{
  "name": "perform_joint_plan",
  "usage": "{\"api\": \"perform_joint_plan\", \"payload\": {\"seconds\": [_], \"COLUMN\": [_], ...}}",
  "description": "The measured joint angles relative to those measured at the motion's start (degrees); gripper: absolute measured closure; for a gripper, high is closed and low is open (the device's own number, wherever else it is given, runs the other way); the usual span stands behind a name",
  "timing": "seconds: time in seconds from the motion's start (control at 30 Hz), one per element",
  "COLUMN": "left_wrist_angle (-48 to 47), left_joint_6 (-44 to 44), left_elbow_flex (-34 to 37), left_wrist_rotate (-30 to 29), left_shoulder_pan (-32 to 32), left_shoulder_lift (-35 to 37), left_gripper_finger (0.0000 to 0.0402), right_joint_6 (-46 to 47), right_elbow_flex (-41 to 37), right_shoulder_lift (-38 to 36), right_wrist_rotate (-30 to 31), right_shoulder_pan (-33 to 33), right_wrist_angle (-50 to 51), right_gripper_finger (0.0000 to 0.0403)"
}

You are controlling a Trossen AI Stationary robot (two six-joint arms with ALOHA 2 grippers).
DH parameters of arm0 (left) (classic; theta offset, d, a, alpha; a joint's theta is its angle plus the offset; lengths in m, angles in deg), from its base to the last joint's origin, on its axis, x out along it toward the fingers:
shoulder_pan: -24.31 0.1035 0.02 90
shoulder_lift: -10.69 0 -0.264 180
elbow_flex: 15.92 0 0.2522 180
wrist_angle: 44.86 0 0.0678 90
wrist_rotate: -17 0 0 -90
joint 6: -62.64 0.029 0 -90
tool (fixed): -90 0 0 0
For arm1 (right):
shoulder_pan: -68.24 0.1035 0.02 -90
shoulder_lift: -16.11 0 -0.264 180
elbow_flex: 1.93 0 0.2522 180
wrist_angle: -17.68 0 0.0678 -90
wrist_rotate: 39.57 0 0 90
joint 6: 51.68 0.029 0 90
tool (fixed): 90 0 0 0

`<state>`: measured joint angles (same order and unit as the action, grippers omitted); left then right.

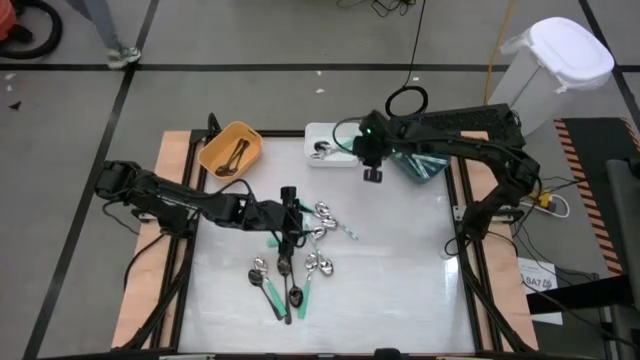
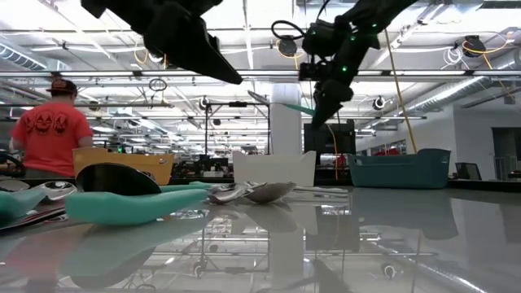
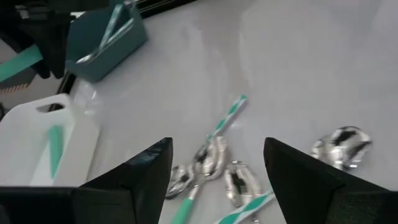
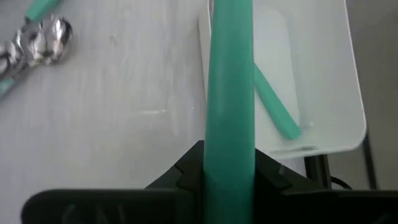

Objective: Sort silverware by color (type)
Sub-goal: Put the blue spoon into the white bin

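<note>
High view is showing a white worktop [image 1: 400, 250] with both dark arms reaching in over it. Right tool [image 1: 372, 176] is hovering at the far side, just right of a white bin [image 1: 315, 135], and is pinching a mint-green handle [image 4: 230, 93]. Right wrist view is showing that handle as a smooth, flat green strip running straight away from the clamping fingers; its far end is cut off, so the bowl is not visible. Beyond it, the white bin is holding another green handle lying at a slant.

Left tool [image 1: 290, 197] is hanging over a loose pile of spoons [image 1: 295, 262] near the worktop's middle, its fingers [image 3: 146, 171] standing wide apart with nothing between them. Those spoons are lying at mixed angles, many with handles pointing toward the near edge; bowls are shining silver or black, handles showing mint-green or black. Several are overlapping, so counting them is hard.

An orange bin [image 1: 230, 148] at the far left is holding dark-handled spoons. A teal bin [image 1: 425, 165] at the far right is partly hidden under the right arm.
</note>
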<state>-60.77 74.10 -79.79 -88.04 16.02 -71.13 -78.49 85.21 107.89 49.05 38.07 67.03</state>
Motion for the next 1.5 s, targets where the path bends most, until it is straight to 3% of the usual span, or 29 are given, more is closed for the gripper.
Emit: {"api": "perform_joint_plan", "payload": {"seconds": [0.23,0.43,0.77,1.1,1.5], "left_wrist_angle": [-0.35,-3.72,5.18,5.3,6.33], "left_joint_6": [-0.25,-1.43,-2.64,-2.49,-2.33], "left_elbow_flex": [0.0,0.22,9.51,9.51,9.51], "left_wrist_rotate": [4.1,4.71,4.8,6.09,6.09], "left_shoulder_pan": [2.67,2.8,7.55,8.53,8.55], "left_shoulder_lift": [0.0,0.0,-0.07,-0.07,-0.07], "left_gripper_finger": [0.0149,0.0149,0.0149,0.0149,0.0149], "right_joint_6": [-0.94,2.14,8.79,9.64,8.97], "right_elbow_flex": [11.54,21.53,34.87,36.53,36.53], "right_shoulder_lift": [9.66,17.28,26.23,28.9,28.88], "right_wrist_rotate": [-4.67,-4.41,0.67,3.22,3.31], "right_shoulder_pan": [-2.83,-3.59,-3.78,-4.04,-4.03], "right_wrist_angle": [6.84,15.15,27.0,31.89,25.48], "right_gripper_finger": [0.0336,0.0335,0.0334,0.0333,0.0333]}}
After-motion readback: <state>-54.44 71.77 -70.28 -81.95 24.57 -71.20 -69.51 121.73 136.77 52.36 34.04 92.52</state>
